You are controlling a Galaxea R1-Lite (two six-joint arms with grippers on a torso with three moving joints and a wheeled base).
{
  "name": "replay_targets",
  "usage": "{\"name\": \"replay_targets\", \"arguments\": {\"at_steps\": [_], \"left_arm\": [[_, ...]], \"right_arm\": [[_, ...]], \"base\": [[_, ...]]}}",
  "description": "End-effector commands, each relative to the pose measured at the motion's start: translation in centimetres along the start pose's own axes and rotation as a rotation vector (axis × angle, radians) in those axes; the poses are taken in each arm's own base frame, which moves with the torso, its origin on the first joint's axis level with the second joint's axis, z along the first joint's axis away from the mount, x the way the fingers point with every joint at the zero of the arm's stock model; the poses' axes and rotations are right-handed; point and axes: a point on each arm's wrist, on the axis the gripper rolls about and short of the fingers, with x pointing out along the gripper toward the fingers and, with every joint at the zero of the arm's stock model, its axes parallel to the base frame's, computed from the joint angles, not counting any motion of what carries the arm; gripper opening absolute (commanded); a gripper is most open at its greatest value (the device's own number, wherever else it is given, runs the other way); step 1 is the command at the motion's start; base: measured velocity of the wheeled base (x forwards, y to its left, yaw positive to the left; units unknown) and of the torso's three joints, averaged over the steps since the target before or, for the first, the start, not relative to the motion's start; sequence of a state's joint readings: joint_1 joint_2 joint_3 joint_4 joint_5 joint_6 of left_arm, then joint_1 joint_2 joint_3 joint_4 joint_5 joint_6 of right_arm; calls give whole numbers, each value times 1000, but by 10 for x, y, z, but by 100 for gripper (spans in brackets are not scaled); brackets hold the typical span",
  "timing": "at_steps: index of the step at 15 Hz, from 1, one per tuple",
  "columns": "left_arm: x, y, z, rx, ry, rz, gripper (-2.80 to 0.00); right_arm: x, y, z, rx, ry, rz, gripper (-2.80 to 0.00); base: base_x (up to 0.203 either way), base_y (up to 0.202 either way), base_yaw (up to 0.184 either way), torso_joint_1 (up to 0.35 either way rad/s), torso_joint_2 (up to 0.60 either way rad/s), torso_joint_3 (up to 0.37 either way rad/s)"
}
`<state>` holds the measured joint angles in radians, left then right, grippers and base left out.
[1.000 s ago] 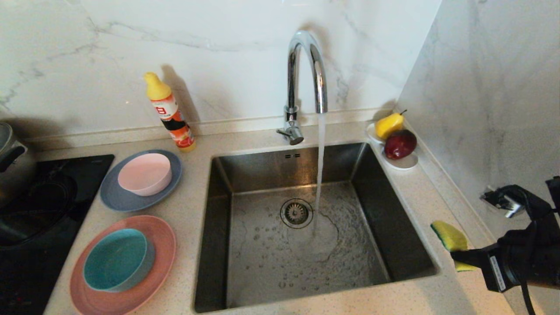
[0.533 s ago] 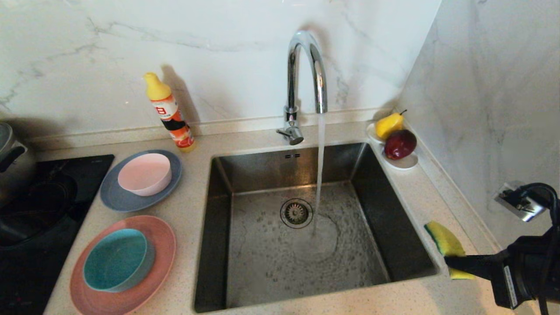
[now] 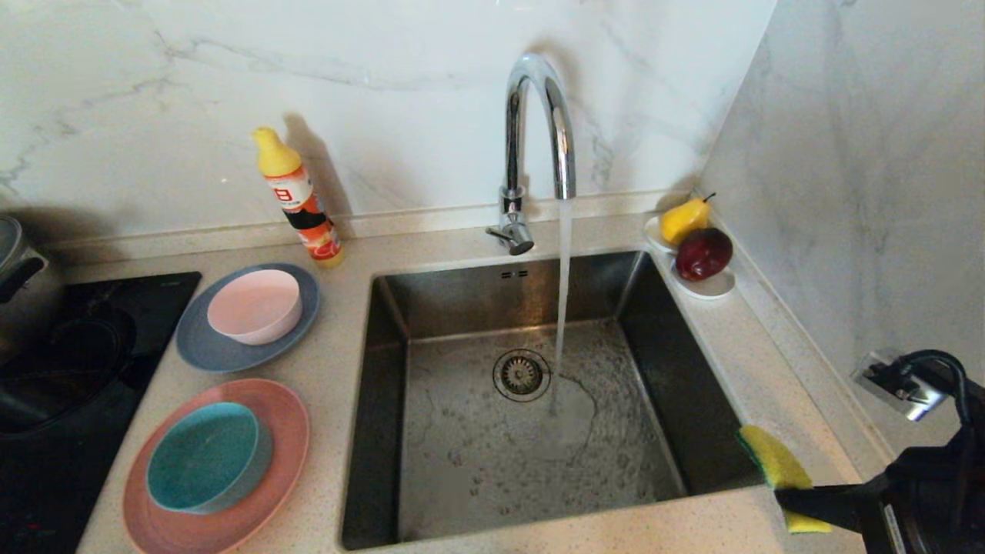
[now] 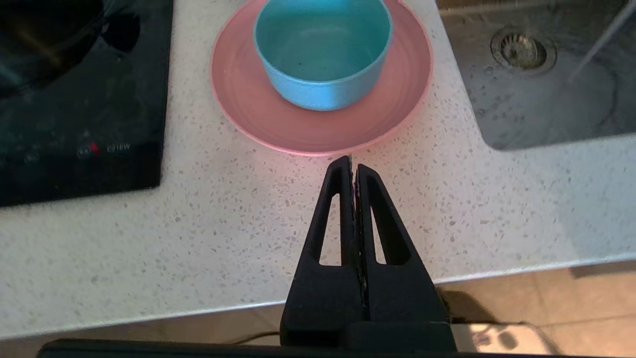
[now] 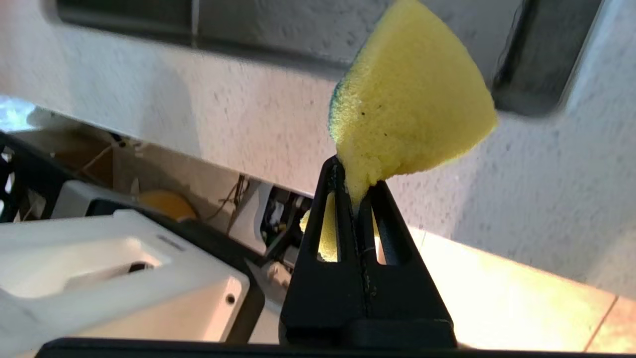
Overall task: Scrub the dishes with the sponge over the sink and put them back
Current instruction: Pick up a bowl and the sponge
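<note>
My right gripper (image 3: 793, 500) is at the near right corner of the counter (image 3: 338, 400), clamped on the sponge (image 3: 773, 462). The jaws are pinched tight on one end of it, squashing the foam; the yellow body sticks out past the tips, with the green scouring side on the sink-facing edge. In the head view the sponge sits in the air at the sink's near right corner, not over the basin proper and not touching any dish.

My left gripper (image 4: 353, 166) is parked off the near counter edge, fingers pressed together, empty, pointing toward the salmon plate (image 4: 278, 124) just ahead of it.

So the pick-up of the sponge looks done. Scrubbing has not begun, as far as I can judge.

Nearest dishes, left of the sink: teal bowl (image 3: 204, 458) sitting upright in the salmon plate, on the counter beside the black cooktop (image 3: 69, 400). Behind that pair: pink bowl (image 3: 255, 305) sitting in the blue-grey plate (image 3: 304, 335). All four rest on the counter and none is held or in the sink.

Sink (image 3: 369, 431) in the middle holds no dishes, only water pooling near the drain (image 3: 522, 375). The tap (image 3: 539, 131) is running, its stream landing just right of the drain.

Farther back: soap bottle (image 3: 296, 196) against the wall, leaning. Far right corner: small white dish with pear (image 3: 683, 219) and apple (image 3: 704, 252).

Left to do, I judge: bring a dish over the sink, scrub, repeat for all four, and set each back.
</note>
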<state>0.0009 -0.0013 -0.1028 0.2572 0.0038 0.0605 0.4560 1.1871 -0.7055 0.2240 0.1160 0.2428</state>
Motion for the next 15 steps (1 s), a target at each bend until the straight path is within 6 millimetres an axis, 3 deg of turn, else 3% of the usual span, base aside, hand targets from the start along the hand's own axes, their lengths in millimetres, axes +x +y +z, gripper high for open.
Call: {"name": "replay_targets", "arguments": {"at_steps": [1,3,6,8,11,15], "left_arm": [[0,0,0,-7,3,3,-280],[-5,1,13,-4,-46,15,-280],[-22,7,79,-7,-159,94,-280],[-15,11,122,-12,-143,179,-280],[28,18,173,-10,-12,325,-280],[119,26,200,-40,231,462,-280]], "right_arm": [[4,-1,-2,6,23,-3,-280],[10,-2,-3,39,50,-10,-280],[5,-1,-3,48,25,-11,-280],[-2,-1,-1,40,-4,-7,-280],[-1,0,0,37,-7,-5,-280],[-1,1,4,35,-15,-2,-280]], "base": [[0,0,0,0,0,0],[0,0,0,0,0,0],[0,0,0,0,0,0],[0,0,0,0,0,0],[0,0,0,0,0,0],[0,0,0,0,0,0]]}}
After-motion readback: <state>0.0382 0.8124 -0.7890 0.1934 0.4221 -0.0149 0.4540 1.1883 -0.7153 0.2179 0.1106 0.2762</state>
